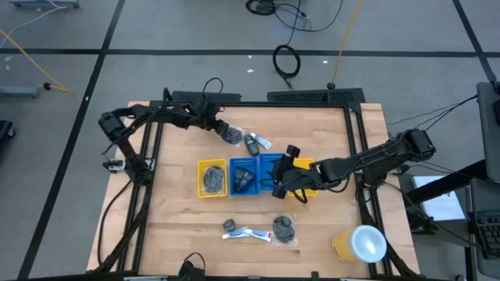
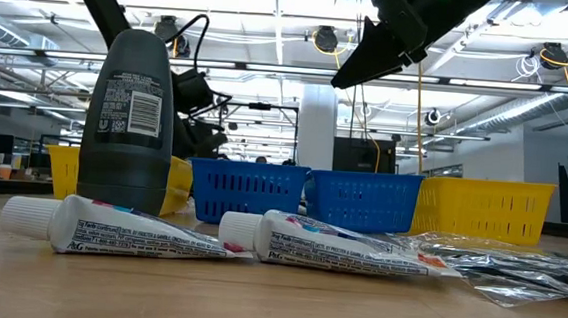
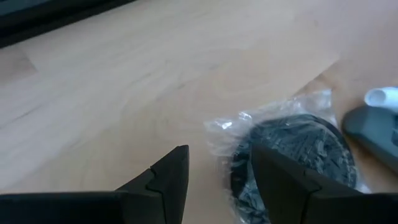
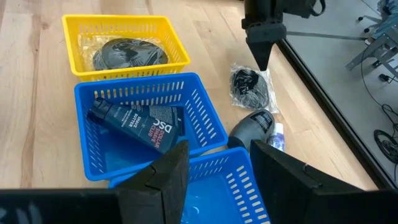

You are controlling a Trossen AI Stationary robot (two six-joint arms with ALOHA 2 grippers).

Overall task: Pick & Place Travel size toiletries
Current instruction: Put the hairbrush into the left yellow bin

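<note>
Left gripper [image 1: 221,127] sits at the table's 12 o'clock side, fingers spread and empty. One finger [image 3: 292,180] overlaps the near edge of a bagged mesh pad [image 1: 232,135]; the other stands on bare wood beside it. From the gripper the pad lies at about 4 o'clock in the high view, touching or almost so. The pad is round, so no long axis to line up; the clear bag around it is the loose part. Judgement: the left arm is much the nearer, and a short shift toward the pad would centre it between the fingers.

Just past the pad lie a grey bottle [image 1: 251,144] and a white tube [image 1: 264,143], the bottle's long axis running roughly 11 to 5 o'clock.

Right gripper [image 1: 283,176] hangs over the right-hand blue tray [image 1: 270,161], fingers spread, holding nothing. That tray looks empty below it.

Tray row at mid-table, from 9 to 3 o'clock: yellow tray [image 1: 200,168] with a mesh pad [image 1: 213,180] in it, blue tray [image 1: 236,165] with a dark bottle [image 1: 244,181] lying flat, the right-hand blue tray, then a second yellow tray [image 1: 307,165] mostly under the right arm.

At 6 o'clock, well apart from both grippers: a small bottle [image 1: 230,226], tubes [image 1: 248,233] lying along the table edge, and another bagged pad [image 1: 283,229]. These are still unplaced.
</note>
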